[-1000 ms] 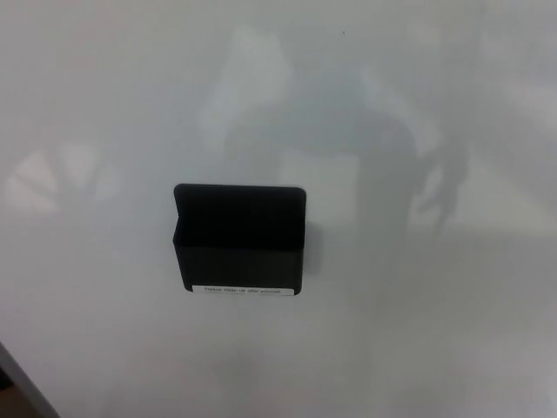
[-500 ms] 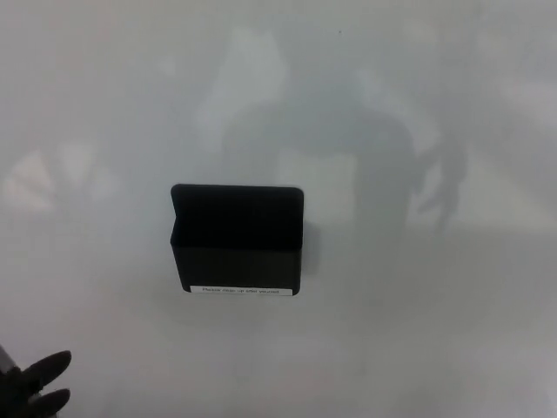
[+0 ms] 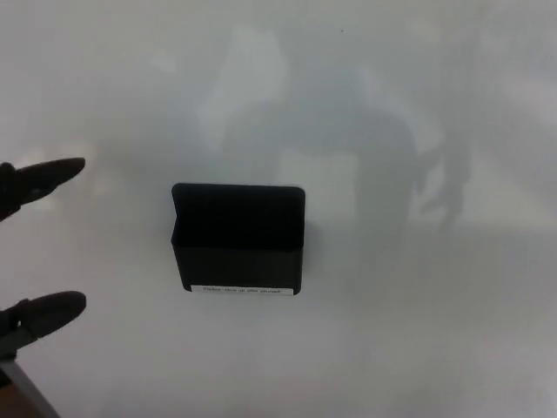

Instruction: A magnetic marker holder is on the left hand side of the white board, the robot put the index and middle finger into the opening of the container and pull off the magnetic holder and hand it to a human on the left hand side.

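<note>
A glossy white board (image 3: 418, 348) is filling your view, catching dim reflections. At the left edge, your robot's black left hand (image 3: 35, 252) is showing two thick fingers (image 3: 48, 174) spread wide apart, holding nothing, clear of the board's holder. Near the middle, the black rectangular magnetic marker holder (image 3: 238, 239) is sticking upright to the board, a white label strip (image 3: 247, 290) along its bottom edge.
</note>
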Controlling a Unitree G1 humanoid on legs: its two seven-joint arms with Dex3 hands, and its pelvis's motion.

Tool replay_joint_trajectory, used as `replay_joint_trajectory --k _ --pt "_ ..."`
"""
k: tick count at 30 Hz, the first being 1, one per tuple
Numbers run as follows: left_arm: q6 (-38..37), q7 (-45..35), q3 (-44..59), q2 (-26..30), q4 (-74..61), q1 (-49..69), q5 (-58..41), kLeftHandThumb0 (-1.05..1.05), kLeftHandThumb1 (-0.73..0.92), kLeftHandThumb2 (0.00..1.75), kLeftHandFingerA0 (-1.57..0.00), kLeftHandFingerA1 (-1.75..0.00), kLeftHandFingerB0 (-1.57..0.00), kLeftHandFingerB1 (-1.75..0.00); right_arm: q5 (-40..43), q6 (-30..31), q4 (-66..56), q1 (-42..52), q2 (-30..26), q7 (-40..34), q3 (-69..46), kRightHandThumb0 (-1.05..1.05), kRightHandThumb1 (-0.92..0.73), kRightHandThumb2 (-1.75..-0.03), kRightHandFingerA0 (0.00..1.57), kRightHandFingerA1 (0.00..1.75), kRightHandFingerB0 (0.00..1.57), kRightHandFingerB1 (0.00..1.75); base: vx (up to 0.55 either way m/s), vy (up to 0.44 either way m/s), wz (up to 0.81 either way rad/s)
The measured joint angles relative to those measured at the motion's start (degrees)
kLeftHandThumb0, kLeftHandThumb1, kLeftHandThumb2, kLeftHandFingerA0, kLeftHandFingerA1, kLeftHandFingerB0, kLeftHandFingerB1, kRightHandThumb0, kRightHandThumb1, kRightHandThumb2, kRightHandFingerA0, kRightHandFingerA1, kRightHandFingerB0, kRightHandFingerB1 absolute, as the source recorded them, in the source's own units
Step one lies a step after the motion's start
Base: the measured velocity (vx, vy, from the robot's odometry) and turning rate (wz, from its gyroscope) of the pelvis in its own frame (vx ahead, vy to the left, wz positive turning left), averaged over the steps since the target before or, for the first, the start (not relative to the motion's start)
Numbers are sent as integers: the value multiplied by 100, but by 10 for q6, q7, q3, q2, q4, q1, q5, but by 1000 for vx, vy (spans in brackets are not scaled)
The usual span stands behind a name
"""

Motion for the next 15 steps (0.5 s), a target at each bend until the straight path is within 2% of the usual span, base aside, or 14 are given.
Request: replay_joint_trajectory --k 3,4,5,6,7,8,9,10,11,12,13,14,15 --pt "31 -16 0 59 -48 -54 13 -72 44 88 -43 -52 -20 -40 0 -4 7 -4 0 -1 0 -44 -56 -104 52 64 2 43 0 0 0" --pt "46 -24 -7 84 -62 -85 17 -79 45 81 -36 -44 -28 -42 0 -6 10 -5 0 -1 -1 -44 -56 -105 54 65 2 43 0 0 0" --pt "53 -27 -10 93 -67 -97 19 -79 45 81 -36 -44 -28 -42 0 -6 11 -5 0 -1 -1 -44 -56 -105 54 65 2 43 0 0 0" --pt "63 -33 -19 110 -74 -120 23 -81 46 82 -39 -45 -27 -41 0 -8 13 -6 0 -1 -1 -64 -76 -66 64 43 18 29 0 0 0" --pt "74 -40 -31 126 -79 -146 28 -81 46 82 -39 -45 -27 -41 0 -9 15 -7 -1 -2 -1 -64 -76 -66 64 43 18 29 0 0 0" --pt "79 -44 -37 133 -82 -159 30 -77 55 58 -45 -35 -31 -32 0 -10 16 -7 -1 -2 -1 -64 -76 -66 65 43 18 29 0 0 0" --pt "94 -56 -57 153 -87 -194 36 -67 40 84 -34 -49 -18 -39 0 -11 18 -8 -1 -2 0 -43 -57 -104 53 65 1 43 0 0 0" --pt "99 -60 -63 159 -88 -206 37 -67 40 84 -34 -49 -18 -39 0 -12 18 -8 -1 -2 0 -43 -57 -104 53 65 1 43 0 0 0" --pt "115 -74 -88 174 -91 -243 42 -71 40 86 -37 -49 -15 -37 0 -14 20 -8 -1 -2 0 -61 -77 -66 65 43 17 28 0 0 0" --pt "123 -82 -103 179 -91 -266 45 -71 40 86 -37 -49 -15 -37 0 -14 21 -8 -1 -3 0 -61 -77 -66 65 43 17 28 0 0 0" --pt "129 -89 -116 181 -90 -284 47 -82 45 81 -32 -43 -22 -38 0 -15 22 -9 -1 -3 0 -43 -56 -104 54 65 2 43 0 0 0" --pt "141 -102 -141 183 -86 -317 51 -86 56 58 -41 -35 -25 -30 0 -15 23 -8 -1 -3 0 -44 -57 -105 56 66 1 43 0 0 0" --pt "144 -106 -150 183 -84 -327 52 -86 56 58 -41 -35 -25 -30 0 -15 23 -8 -1 -3 0 -44 -57 -105 56 66 1 43 0 0 0"
